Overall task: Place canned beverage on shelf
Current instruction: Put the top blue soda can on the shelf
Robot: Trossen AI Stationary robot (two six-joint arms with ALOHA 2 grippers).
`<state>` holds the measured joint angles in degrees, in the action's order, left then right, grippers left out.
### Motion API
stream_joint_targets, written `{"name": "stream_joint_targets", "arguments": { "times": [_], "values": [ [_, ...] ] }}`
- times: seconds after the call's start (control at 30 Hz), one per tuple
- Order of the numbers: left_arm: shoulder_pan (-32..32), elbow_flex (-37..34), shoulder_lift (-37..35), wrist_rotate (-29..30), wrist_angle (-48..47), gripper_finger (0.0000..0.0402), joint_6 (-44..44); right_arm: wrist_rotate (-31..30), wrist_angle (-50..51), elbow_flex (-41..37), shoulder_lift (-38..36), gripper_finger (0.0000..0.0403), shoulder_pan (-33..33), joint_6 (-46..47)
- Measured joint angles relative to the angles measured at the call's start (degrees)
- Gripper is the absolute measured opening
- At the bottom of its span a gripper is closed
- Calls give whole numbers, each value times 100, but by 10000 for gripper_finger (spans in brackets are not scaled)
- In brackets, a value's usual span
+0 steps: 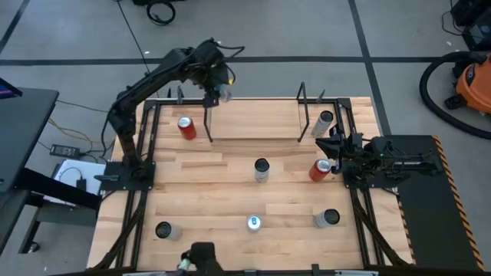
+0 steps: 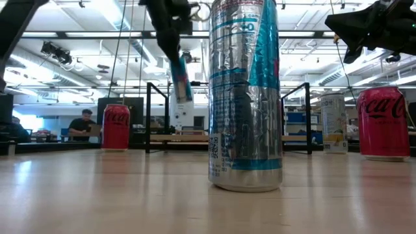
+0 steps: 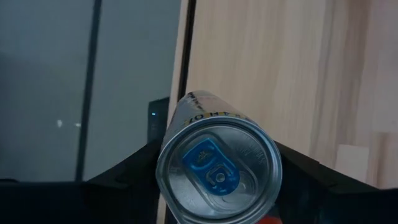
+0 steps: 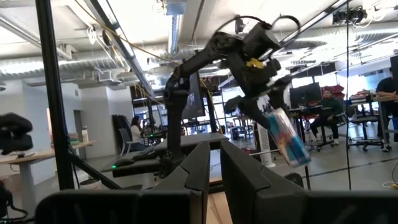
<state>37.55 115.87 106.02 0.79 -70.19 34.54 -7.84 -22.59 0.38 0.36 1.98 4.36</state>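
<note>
My left gripper (image 1: 220, 86) is shut on a slim silver-and-blue can (image 3: 217, 168), held in the air over the far left end of the shelf (image 1: 253, 123). The shelf is a light wood plank with black rod uprights (image 1: 207, 121) at both ends; it also shows in the low view (image 2: 227, 138). The held can shows tilted in the low view (image 2: 181, 79) and in the right wrist view (image 4: 286, 137). My right gripper (image 1: 334, 147) waits shut and empty at the table's right, next to a red can (image 1: 321, 169). My left gripper pinches the can's side wall (image 3: 173, 127) near its top end between its two fingers (image 3: 134, 168), one on each side. The fingers slant down from above and lie along the can, whose blue-tabbed top faces the wrist. The can hangs tilted below the gripper, clear of shelf and table.
A red can (image 1: 186, 127) stands left of the shelf and a silver can (image 1: 324, 123) right of it. More cans stand on the tabletop: one at the middle (image 1: 261, 169) and three near the front edge (image 1: 163, 230) (image 1: 253, 223) (image 1: 328, 218). People sit at desks in the room behind.
</note>
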Motion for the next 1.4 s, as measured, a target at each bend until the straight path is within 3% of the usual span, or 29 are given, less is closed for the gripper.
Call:
{"name": "stream_joint_targets", "arguments": {
  "times": [0.47, 1.4],
  "values": [
    [84, 0, 855, -182, -45, 245, 518, 0, -2, 0, 0, 48, 0, 0],
    [318, 0, 1118, -572, -477, 245, 824, 0, -223, 0, 0, 48, -1, 149]
  ]
}}
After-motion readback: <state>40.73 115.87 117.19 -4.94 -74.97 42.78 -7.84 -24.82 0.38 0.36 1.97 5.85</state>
